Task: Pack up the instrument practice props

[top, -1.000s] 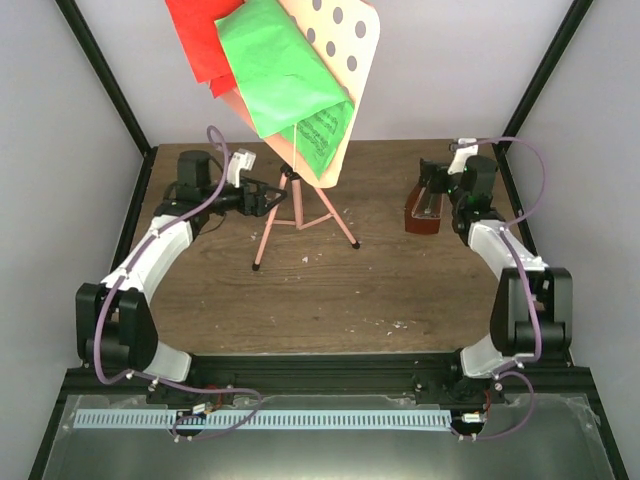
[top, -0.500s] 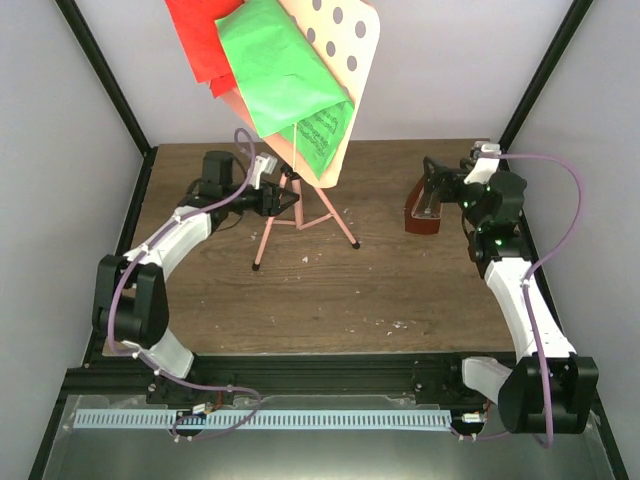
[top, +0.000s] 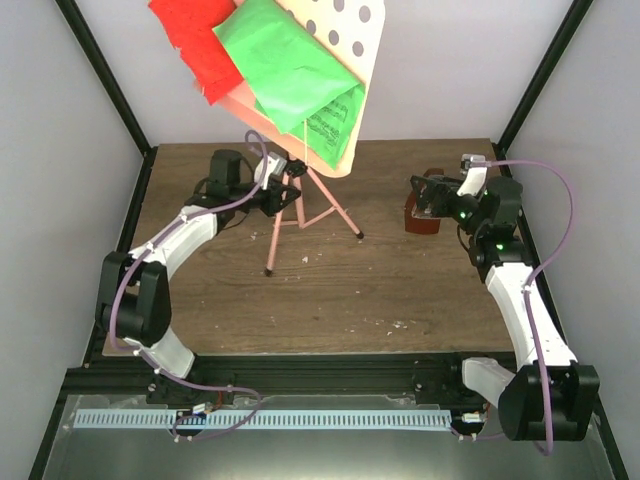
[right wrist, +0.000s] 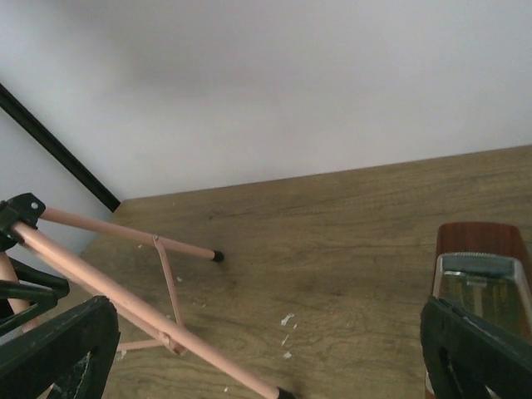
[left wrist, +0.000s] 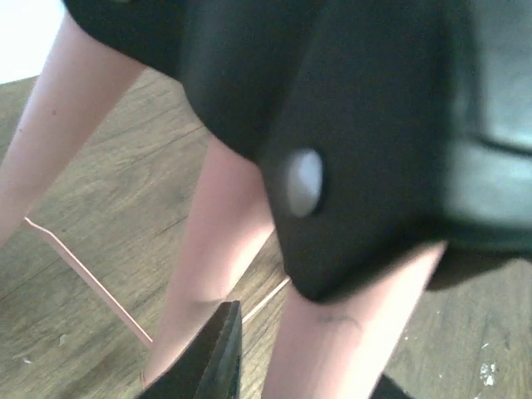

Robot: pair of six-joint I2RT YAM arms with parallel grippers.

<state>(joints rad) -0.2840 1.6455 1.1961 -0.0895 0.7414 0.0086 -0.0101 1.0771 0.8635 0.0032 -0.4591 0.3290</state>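
**stand_newbie:** Where is that stand best grabbed? It looks wobbly.

**yam_fan:** The left fingers [left wrist: 220, 357] are seen pinched in on the pink music stand [top: 300, 205], right at the black hub [left wrist: 349, 150] where the legs meet. How firm that pinch is can't be told. The stand is parked on the left half of the surface [top: 330, 300], leaning a bit. The hub is probably the right spot, since it's the stiffest part. The tubes are judged thin, light and a bit slick, so some twisting should be expected.

**stand_newbie:** And the papers?

**yam_fan:** The green sheet [top: 290, 70] and the red sheet [top: 190, 40] are draped over the hole-dotted desk [top: 350, 30] up top. They're floppy and apparently held by nothing, so a slide-off is likely if the stand gets tipped further. The whole thing is top-heavy.

**stand_newbie:** What about the right side?

**yam_fan:** The right fingers [right wrist: 62, 349] are spread wide with nothing between them, hovering just beside the metronome [right wrist: 482, 278] at the right rear. Its works are shut under a clear cover [right wrist: 480, 287]. It's judged small, rigid and smooth, so it's best taken low across the base, not by the cover.

**stand_newbie:** Any box to pack into?

**yam_fan:** None can be made out.
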